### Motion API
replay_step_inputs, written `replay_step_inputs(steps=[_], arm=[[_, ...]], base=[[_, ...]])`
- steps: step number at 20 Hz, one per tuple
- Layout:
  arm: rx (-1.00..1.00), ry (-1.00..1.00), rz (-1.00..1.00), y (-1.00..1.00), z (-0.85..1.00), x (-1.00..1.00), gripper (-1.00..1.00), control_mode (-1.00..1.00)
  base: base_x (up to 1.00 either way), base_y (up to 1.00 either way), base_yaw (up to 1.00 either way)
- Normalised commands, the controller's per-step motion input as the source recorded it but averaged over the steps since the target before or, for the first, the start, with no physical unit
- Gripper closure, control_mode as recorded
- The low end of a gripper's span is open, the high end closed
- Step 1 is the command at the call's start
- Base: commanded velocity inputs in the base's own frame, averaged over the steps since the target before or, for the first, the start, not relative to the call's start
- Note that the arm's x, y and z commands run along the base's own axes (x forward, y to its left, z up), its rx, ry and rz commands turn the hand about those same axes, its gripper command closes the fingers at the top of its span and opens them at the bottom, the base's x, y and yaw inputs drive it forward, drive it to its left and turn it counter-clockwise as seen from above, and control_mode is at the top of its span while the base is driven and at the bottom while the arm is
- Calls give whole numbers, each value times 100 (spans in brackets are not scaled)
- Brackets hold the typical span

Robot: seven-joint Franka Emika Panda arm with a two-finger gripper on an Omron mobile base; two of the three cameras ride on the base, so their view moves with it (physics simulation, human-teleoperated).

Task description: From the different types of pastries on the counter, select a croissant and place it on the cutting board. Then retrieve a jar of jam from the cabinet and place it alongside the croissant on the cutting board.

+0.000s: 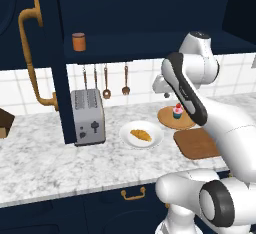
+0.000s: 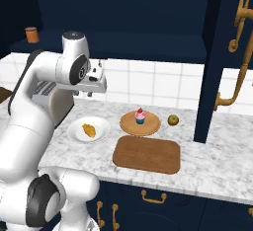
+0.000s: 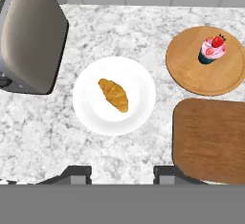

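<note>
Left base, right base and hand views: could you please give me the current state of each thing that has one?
cabinet door: swung open
jar of jam: upright on the cabinet shelf, lid on
croissant: lying on the white plate, untouched
cupcake: upright on the round wooden plate
cutting board: flat on the counter, bare
green fruit: resting on the counter
gripper: above the counter, fingers holding nothing

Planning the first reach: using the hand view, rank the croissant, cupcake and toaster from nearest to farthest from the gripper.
1. croissant, on the white plate, just ahead of the gripper.
2. toaster, at the upper left.
3. cupcake, at the upper right.
</note>
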Motion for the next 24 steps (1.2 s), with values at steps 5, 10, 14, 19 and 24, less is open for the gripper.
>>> replay_step_inputs(steps=[5, 10, 14, 19, 24], arm=[[0, -1, 0, 29, 21, -1, -100, -100], [-6, -12, 4, 88, 71, 8, -100, -100], [-7, -18, 9, 100, 60, 22, -100, -100], [0, -34, 18, 69, 52, 6, -100, -100], [2, -16, 30, 49, 28, 21, -100, -100]], base=[[0, 0, 0], [0, 0, 0], [0, 0, 0], [0, 0, 0], [0, 0, 0]])
